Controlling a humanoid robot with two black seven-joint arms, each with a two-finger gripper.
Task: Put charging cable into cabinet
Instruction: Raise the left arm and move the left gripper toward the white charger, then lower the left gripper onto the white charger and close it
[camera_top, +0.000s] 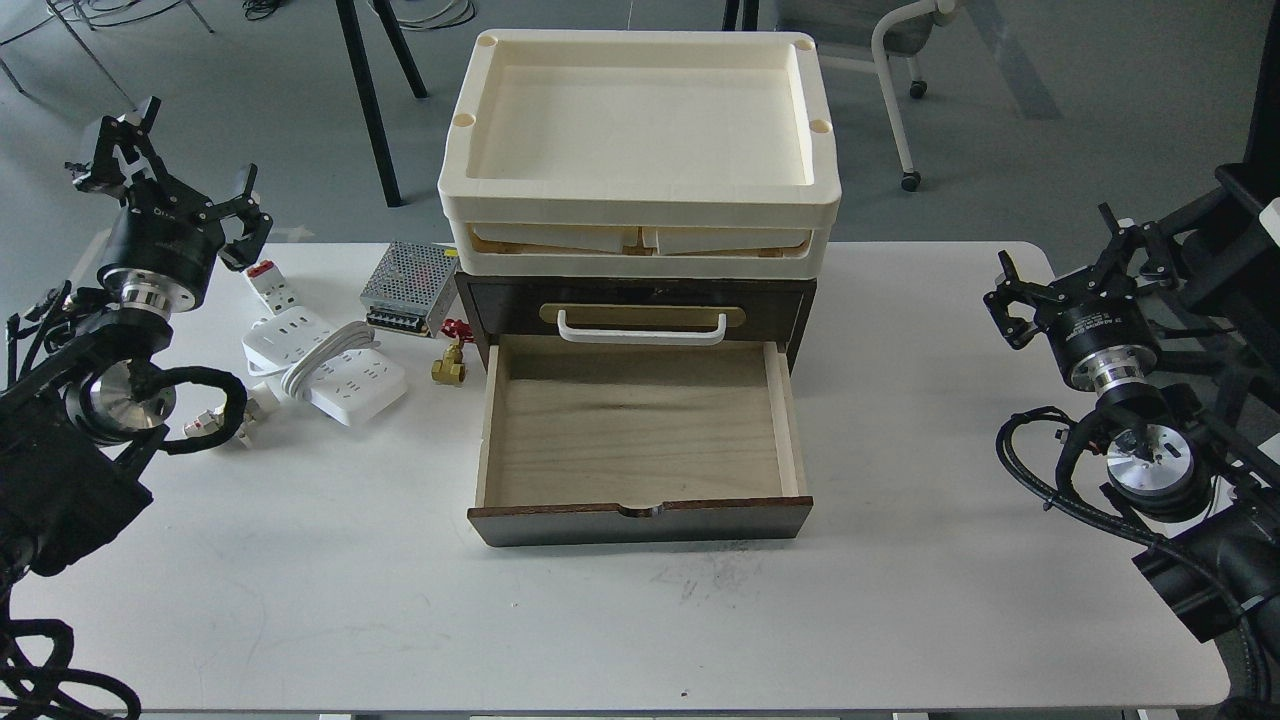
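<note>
Nearest cam: table (600, 620), bare front edge. Charging cable (325, 365) lies flat at approx 9 o'clock from the cabinet (640, 510), long axis running 10-to-4, cord wrapped round its middle. Cabinet's bottom drawer is pulled out, nothing inside; cream trays (640, 150) stacked on top. Breaker (272, 287), metal box (410, 288) and brass fitting (449, 368) sit near the cable. Left gripper (175, 165) spread wide, holding nothing; right gripper (1060, 275) prob. apart, hard to tell.

I have 1 view, from the head camera, looking forward and steeply down onto the white table (900, 620) from close above its near edge. The cabinet (640, 310) sits centred in the frame, its open drawer facing me. My 2 arms enter at the left and right edges. Beyond the table's far edge, grey floor and chair legs fill the top strip.
</note>
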